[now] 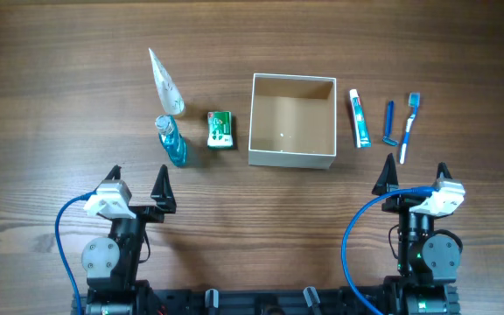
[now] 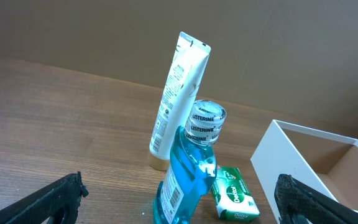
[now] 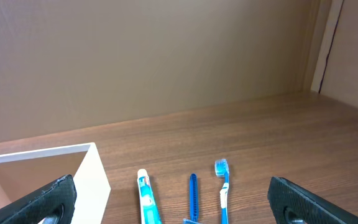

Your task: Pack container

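Where one container (image 1: 291, 158) stands: three toiletries (image 1: 221, 129) left, three right.

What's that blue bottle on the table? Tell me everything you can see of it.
The blue bottle is clear plastic holding blue liquid, its cap sealed in a wrapper reading Listerine, a label on its side. It stands upright on the wooden table, in front of a white tube, a green packet beside it. Nothing grips it.

Black arms (image 1: 129, 234). The left pincer (image 1: 138, 179) and right pincer (image 1: 414, 178) each have two pointed, triangular black fingers (image 1: 163, 181), a white block (image 1: 108, 203) behind, and a looping blue cable (image 1: 62, 232). Round grey joint covers (image 1: 101, 256) lower down; one green speck (image 1: 420, 256), perhaps a light.
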Controlling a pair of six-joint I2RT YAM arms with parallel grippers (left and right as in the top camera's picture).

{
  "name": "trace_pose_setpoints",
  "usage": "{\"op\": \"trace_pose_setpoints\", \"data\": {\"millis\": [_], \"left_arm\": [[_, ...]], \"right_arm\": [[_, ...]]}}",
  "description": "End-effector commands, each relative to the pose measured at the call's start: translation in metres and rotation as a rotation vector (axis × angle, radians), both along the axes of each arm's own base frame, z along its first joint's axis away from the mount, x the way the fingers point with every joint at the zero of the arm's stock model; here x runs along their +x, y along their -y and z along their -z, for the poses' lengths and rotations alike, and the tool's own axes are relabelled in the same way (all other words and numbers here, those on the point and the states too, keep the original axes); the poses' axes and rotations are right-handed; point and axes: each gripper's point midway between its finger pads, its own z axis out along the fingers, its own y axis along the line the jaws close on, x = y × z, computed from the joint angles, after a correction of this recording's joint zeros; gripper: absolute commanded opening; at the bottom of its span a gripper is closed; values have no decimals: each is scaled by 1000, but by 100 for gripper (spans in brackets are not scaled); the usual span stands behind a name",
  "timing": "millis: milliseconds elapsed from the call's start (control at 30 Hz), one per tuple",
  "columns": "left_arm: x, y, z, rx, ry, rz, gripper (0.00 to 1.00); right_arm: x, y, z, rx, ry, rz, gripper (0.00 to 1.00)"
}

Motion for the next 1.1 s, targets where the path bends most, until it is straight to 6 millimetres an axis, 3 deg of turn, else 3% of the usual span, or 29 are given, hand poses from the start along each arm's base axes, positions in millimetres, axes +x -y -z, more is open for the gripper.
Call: {"op": "trace_pose_setpoints", "data": {"millis": [0, 100, 300, 400, 567, 767, 900, 1067], "left_arm": [[0, 3, 2, 18, -1, 23, 100], [-2, 13, 1, 6, 3, 78, 100], [-1, 11, 0, 6, 6, 68, 100], [-4, 28, -18, 9, 79, 170, 100], [-9, 41, -28, 12, 109, 245, 100], [-25, 61, -67, 14, 127, 372, 100], [-23, 61, -87, 7, 69, 374, 100], [-17, 61, -130, 41, -53, 378, 100]], "right_arm": [[-1, 0, -2, 18, 13, -4, 100], [-1, 0, -2, 18, 13, -4, 100], [-1, 0, -2, 18, 13, -4, 100], [-1, 0, -2, 18, 13, -4, 100], [-1, 0, -2, 18, 13, -4, 100], [-1, 0, -2, 17, 13, -4, 100], [-1, 0, -2, 18, 13, -4, 100], [-1, 0, -2, 18, 13, -4, 100]]}}
